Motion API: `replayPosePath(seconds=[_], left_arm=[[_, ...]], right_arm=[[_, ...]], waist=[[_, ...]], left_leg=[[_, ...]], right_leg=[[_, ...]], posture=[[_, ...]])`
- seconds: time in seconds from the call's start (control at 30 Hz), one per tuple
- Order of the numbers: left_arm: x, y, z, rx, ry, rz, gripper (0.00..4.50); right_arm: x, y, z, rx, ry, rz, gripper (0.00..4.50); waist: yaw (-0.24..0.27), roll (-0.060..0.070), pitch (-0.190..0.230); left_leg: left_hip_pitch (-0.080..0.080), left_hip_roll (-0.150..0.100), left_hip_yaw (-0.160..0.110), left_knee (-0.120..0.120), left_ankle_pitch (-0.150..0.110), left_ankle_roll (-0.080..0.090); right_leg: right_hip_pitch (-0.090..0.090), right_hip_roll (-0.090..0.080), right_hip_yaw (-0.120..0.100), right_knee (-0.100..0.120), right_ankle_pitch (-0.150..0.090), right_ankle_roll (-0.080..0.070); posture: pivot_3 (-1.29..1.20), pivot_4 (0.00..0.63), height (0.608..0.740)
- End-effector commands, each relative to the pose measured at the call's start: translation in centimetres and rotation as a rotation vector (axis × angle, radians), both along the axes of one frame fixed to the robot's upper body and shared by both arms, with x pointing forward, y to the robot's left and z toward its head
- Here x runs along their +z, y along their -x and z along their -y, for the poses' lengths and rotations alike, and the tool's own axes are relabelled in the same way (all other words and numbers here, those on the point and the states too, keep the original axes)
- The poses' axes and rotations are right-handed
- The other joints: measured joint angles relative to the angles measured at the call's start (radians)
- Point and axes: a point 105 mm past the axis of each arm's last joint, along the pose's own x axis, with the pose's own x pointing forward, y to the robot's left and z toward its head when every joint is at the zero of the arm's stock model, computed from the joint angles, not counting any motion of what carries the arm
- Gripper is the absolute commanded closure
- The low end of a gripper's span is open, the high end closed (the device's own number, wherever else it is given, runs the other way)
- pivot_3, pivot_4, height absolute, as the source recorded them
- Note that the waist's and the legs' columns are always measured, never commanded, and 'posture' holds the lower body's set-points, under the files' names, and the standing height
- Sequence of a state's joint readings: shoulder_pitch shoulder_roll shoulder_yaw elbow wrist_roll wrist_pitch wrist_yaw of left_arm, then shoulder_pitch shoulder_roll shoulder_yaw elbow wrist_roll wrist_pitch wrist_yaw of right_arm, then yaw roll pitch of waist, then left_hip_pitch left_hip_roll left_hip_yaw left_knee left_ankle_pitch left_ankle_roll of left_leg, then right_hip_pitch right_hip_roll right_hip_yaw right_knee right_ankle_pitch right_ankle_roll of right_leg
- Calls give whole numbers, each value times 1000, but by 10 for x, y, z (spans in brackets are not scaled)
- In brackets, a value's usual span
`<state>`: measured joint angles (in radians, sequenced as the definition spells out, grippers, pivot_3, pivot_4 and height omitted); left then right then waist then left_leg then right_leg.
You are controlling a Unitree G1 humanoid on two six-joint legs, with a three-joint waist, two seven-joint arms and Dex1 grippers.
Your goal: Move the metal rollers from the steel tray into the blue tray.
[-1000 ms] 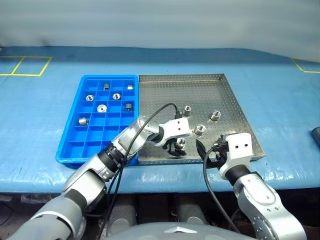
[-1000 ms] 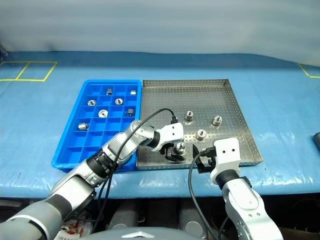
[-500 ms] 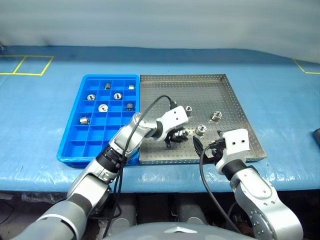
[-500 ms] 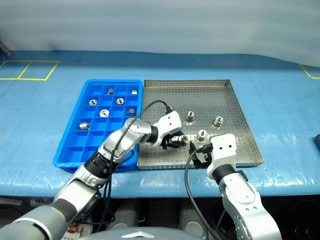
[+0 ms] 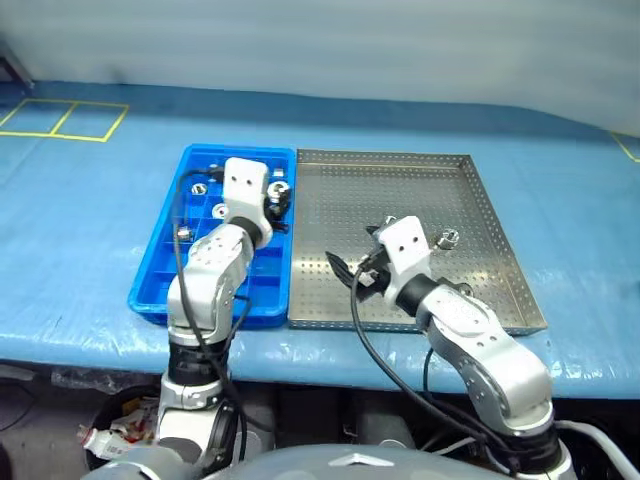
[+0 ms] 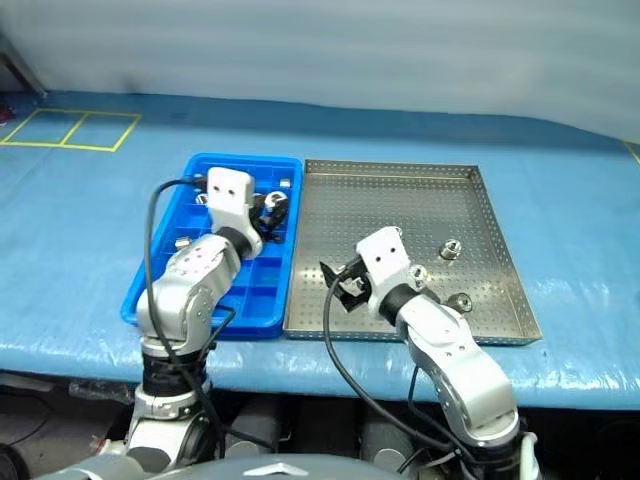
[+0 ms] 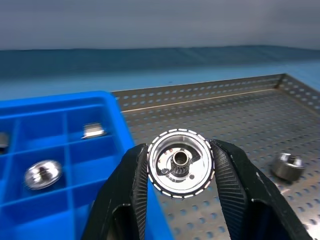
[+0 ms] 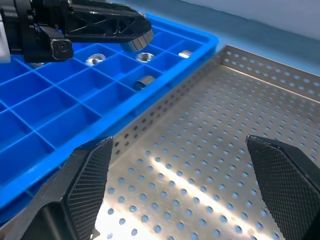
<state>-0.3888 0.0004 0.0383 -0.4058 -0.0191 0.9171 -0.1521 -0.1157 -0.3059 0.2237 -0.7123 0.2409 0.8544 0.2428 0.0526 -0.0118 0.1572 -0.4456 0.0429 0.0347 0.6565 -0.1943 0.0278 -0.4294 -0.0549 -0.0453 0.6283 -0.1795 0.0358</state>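
My left gripper [image 5: 279,200] is shut on a metal roller [image 7: 180,163], its dark centre hole facing the wrist camera. It hovers over the far right side of the blue tray [image 5: 210,315], close to the border with the steel tray [image 5: 400,180]. Several rollers lie in the blue tray's far compartments [image 7: 43,173]. My right gripper [image 8: 179,150] stands open and empty, low over the near left part of the steel tray. Four loose rollers [image 6: 450,249] [image 6: 461,301] rest on the steel tray's middle and right side.
Both trays sit side by side on a table covered with blue sheeting [image 5: 80,230]. Yellow tape lines [image 5: 60,120] mark the far left. The near compartments of the blue tray [image 8: 60,107] hold nothing.
My left gripper closed on a roller near the steel tray's front, lifted it and carried it left over the blue tray. My right gripper moved left across the steel tray, still open.
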Motion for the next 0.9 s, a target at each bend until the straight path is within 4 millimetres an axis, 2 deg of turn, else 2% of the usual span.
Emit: replayPosePath(seconds=[0.03,0.17,0.27,0.5,0.67,0.73,0.8,0.9], left_arm=[[17,11,-22,131,-23,79,2873],[8,21,-41,224,-59,53,2873],[-2,30,-47,250,-57,9,2873],[-25,38,-46,238,-107,-89,2873],[-41,45,-37,200,-109,-175,2873],[-43,45,-35,189,-104,-190,2152],[-43,44,-32,167,-110,-198,1661],[-37,39,-29,148,-128,-170,631]], right_arm=[[6,2,-10,72,4,44,0],[3,2,-14,119,21,64,0],[1,2,-16,144,32,78,0],[-1,2,-22,169,21,75,0],[-4,3,-20,159,26,66,0],[-5,3,-20,155,27,65,0],[-5,3,-19,149,24,65,0],[-5,4,-17,132,26,66,0]], waist=[[23,0,0],[57,-1,0],[70,-1,0],[101,-1,0],[110,-1,0],[113,-1,0],[115,0,0],[116,0,0]], left_leg=[[0,0,0,0,0,0],[-1,0,0,1,0,0],[-1,0,0,1,0,-1],[-1,1,0,0,-1,-2],[-2,1,0,0,-2,-3],[-2,1,0,0,-3,-6],[-1,1,0,0,-3,-6],[-2,1,0,0,-3,-6]], right_leg=[[0,0,0,0,0,0],[0,-1,-1,0,0,0],[0,-2,-1,-1,0,0],[-1,-1,-3,0,0,0],[-1,-2,-3,-1,0,0],[-2,-2,-3,-1,0,0],[-2,-2,-4,-1,0,0],[-2,-2,-4,-1,0,0]], posture=[[281,150,740],[298,150,740],[332,150,740],[339,150,740],[323,150,740],[323,150,740],[313,150,740],[313,150,740]])
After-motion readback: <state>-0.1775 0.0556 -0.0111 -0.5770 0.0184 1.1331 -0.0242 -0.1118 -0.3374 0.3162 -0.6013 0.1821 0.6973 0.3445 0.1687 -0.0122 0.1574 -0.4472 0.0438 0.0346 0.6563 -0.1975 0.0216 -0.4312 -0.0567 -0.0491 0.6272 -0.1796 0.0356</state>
